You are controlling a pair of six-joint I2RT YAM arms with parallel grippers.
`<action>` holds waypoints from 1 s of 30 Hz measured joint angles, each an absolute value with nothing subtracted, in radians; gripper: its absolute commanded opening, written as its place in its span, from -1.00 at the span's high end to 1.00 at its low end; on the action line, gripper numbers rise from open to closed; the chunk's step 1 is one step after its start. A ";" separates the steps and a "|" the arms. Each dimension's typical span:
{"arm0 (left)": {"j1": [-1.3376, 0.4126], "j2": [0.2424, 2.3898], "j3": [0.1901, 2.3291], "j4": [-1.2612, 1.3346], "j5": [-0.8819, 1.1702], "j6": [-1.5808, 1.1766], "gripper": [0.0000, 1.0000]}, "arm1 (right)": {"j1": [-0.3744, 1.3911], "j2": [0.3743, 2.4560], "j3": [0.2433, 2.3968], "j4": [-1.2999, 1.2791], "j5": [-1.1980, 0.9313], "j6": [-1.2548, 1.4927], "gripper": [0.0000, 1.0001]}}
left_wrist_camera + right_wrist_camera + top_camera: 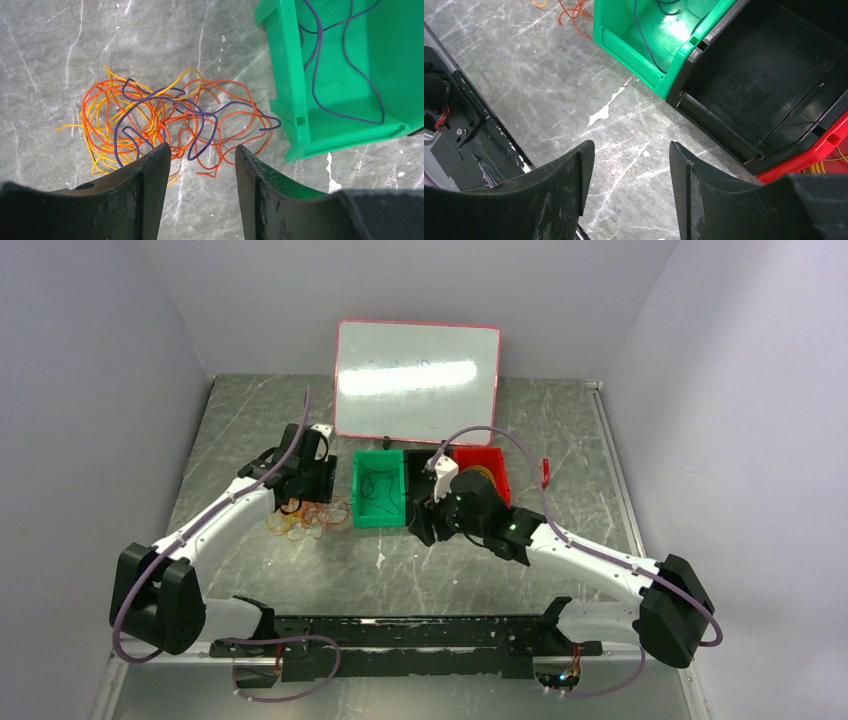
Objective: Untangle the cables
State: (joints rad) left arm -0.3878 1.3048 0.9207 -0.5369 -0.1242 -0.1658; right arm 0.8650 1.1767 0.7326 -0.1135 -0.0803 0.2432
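Though left gripper and right gripper gape empty, the red bin shows only partly.

You are looking at a grey marbled table. A red-framed whiteboard is leaning at its twelve o'clock edge. Three bins are sitting in a row in front of the board. Taking the black bin as the dial's centre, the green bin is sitting at nine o'clock and the red bin at three, both pressing against it. A small red object, too small to identify, is lying at three o'clock of the red bin.
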 measured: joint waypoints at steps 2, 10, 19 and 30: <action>-0.388 1.314 0.921 -0.535 -0.129 -0.163 -0.03 | 0.865 1.187 0.733 -0.113 -0.083 0.243 -0.19; -0.388 1.336 0.921 -0.535 -0.138 -0.153 0.14 | 0.865 1.196 0.733 -0.102 -0.087 0.247 -0.19; -0.388 1.396 0.921 -0.532 -0.152 -0.142 0.49 | 0.865 1.199 0.733 -0.086 -0.099 0.252 -0.19; -0.388 1.388 0.926 -0.537 -0.174 -0.138 0.86 | 0.865 1.206 0.720 -0.028 -0.098 0.264 -0.20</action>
State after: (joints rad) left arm -0.3878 1.3884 0.9264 -0.5365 -0.1741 -0.1383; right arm 0.8650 1.2064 0.7200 -0.0284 -0.0978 0.2642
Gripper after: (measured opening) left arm 0.078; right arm 0.598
